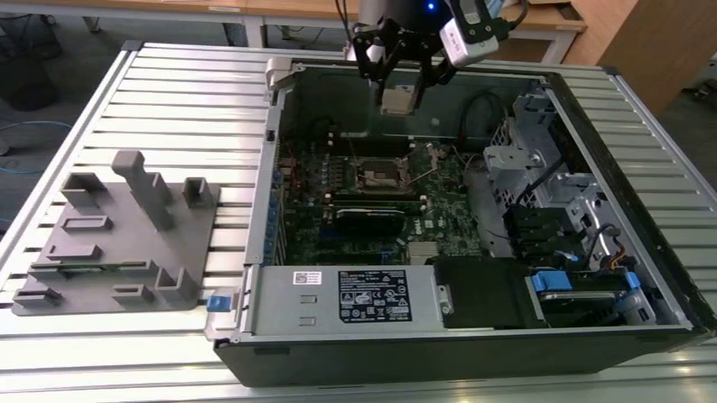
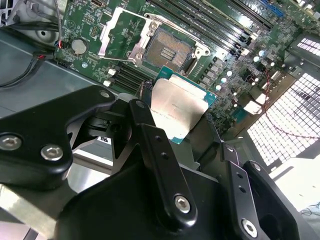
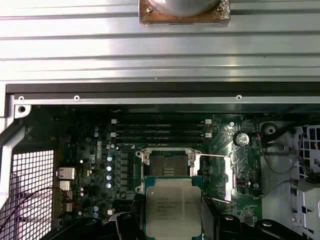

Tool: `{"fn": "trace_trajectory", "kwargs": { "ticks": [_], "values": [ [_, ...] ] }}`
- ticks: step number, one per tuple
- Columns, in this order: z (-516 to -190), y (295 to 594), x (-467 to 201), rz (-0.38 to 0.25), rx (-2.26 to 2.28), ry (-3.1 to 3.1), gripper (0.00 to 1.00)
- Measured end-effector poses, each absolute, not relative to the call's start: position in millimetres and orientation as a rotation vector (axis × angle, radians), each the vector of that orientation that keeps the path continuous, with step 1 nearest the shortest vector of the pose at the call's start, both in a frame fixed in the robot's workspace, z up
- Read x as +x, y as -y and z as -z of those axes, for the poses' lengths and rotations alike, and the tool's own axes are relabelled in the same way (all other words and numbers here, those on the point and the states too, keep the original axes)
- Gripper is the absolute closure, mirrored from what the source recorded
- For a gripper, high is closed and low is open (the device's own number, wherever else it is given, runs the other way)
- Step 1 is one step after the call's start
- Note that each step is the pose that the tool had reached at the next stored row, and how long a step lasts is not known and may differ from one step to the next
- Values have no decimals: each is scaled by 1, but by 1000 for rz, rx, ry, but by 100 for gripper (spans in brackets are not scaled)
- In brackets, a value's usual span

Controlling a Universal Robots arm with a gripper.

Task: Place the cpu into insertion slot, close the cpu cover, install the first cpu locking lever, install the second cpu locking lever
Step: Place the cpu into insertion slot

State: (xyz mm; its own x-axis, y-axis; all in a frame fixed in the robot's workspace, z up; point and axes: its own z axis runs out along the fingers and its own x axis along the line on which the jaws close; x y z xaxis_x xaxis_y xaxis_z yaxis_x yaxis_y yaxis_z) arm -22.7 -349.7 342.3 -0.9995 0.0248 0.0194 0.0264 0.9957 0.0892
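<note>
The gripper (image 1: 400,87) hangs in the upper centre of the exterior view, above the far wall of the open computer case (image 1: 448,359) that lies on the slatted worktop (image 1: 168,92). It is closed on the cpu (image 1: 400,100), pinching the chip by two opposite edges. In both wrist views the chip (image 2: 177,107) (image 3: 172,210) sits between the black fingers (image 2: 150,140) with its silver top facing the camera.

The insertion slot (image 1: 379,175) lies lower in the frame, on the green board in the middle of the case and well apart from the chip. In the first wrist view the slot (image 3: 168,169) is bare, and the cpu cover (image 3: 229,177) is swung open to one side of it.

The step in hand is placing the chip, and it looks barely begun. To do it well, the chip probably has to be brought level and square over the slot, its edges parallel to the silver frame. Its corner marks should match the socket's. The descent should be straight and slow with no sideways slide, since socket contacts are likely to bend. The fingers need to stay clear of the raised cover and the thin levers beside it.
</note>
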Motion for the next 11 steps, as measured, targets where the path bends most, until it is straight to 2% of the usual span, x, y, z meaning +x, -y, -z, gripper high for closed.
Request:
{"fn": "trace_trajectory", "kwargs": {
  "ticks": [11],
  "values": [
    [-340, 350, -23, 140, -40, 3120, 46]
  ]
}}
